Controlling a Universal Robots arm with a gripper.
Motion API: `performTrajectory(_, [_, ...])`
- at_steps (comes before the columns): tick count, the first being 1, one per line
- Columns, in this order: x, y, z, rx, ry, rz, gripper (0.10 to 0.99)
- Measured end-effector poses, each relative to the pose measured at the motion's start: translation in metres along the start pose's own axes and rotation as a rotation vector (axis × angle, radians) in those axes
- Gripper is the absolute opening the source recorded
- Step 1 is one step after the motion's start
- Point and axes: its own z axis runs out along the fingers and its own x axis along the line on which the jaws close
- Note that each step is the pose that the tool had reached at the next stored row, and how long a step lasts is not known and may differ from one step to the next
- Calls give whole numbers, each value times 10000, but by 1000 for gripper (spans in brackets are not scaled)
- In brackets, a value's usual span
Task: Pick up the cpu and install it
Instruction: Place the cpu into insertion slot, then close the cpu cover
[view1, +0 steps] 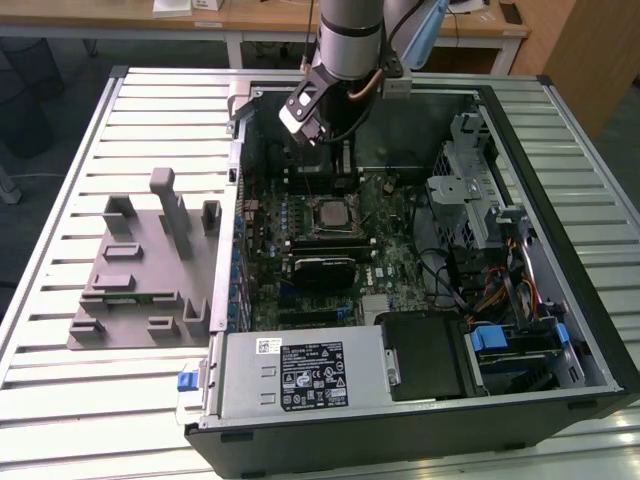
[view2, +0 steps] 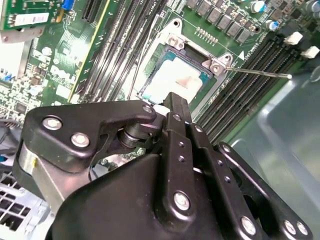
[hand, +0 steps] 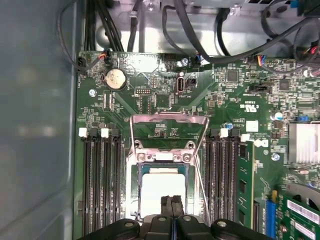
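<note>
The cpu (hand: 162, 192) lies in its socket (hand: 162, 156) — tool (hand: 172, 199) closed, poised above.

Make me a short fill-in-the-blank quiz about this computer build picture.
1. The cpu lies in its ___ on the green board.
2. The pincer hangs above the cpu, fingers ___.
3. The grey rack lies to the exterior view's ___ of the computer case.
Missing words: socket; shut; left.

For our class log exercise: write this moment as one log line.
gripper: jaws shut, above chip | chip: lying in socket
</note>
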Motion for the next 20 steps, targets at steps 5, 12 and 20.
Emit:
performTrajectory(5, [-1,0,-23,-1,0,0,106])
performTrajectory(12, [-2,0,-39,-1,-1,0,106])
performTrajectory(20, [-3,0,-56,0,-2,0,106])
